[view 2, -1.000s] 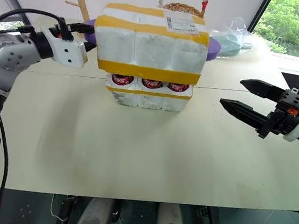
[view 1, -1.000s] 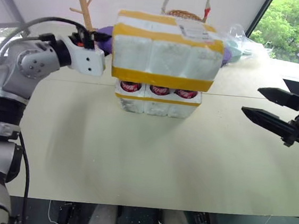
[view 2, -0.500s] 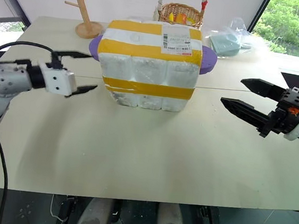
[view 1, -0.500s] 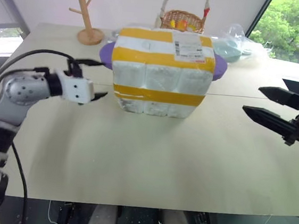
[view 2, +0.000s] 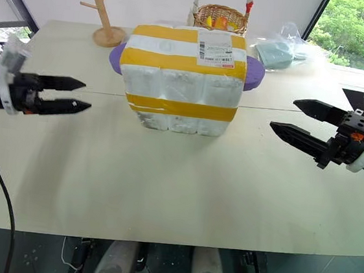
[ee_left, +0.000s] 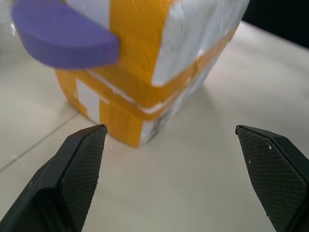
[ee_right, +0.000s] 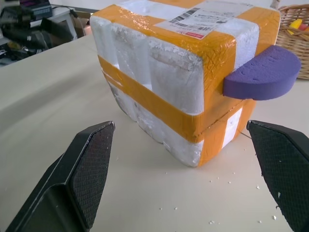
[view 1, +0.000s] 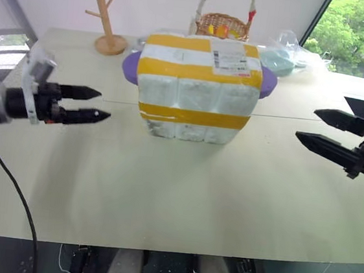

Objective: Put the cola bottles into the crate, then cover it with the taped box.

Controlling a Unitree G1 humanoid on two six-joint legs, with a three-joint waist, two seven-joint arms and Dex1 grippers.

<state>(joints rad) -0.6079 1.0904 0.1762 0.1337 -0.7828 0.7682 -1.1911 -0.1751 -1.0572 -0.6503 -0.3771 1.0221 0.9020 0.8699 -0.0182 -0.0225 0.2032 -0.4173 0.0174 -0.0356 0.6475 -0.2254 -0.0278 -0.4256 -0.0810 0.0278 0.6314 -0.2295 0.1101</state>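
The taped box (view 1: 199,80), white foam with broad yellow bands and a shipping label on top, stands at the table's middle, down over the crate. A low white strip of the crate (view 1: 189,133) shows under the box's lower yellow band. The cola bottles are hidden inside. A purple half-round piece sticks out from each side of the box (ee_left: 63,36) (ee_right: 263,72). My left gripper (view 1: 104,103) hangs open and empty to the left of the box, clear of it. My right gripper (view 1: 306,123) is open and empty off to the box's right, pointing at it.
A wicker basket (view 1: 223,25) stands behind the box. A wooden peg stand (view 1: 108,37) is at the back left. A clear plastic bag with something green (view 1: 287,55) lies at the back right. Bare tabletop (view 1: 176,194) stretches to the near edge.
The taped box came down over the crate and hid the bottles. My left gripper opened, let go of the box, rolled over and drew back to the left. The right gripper stayed put.
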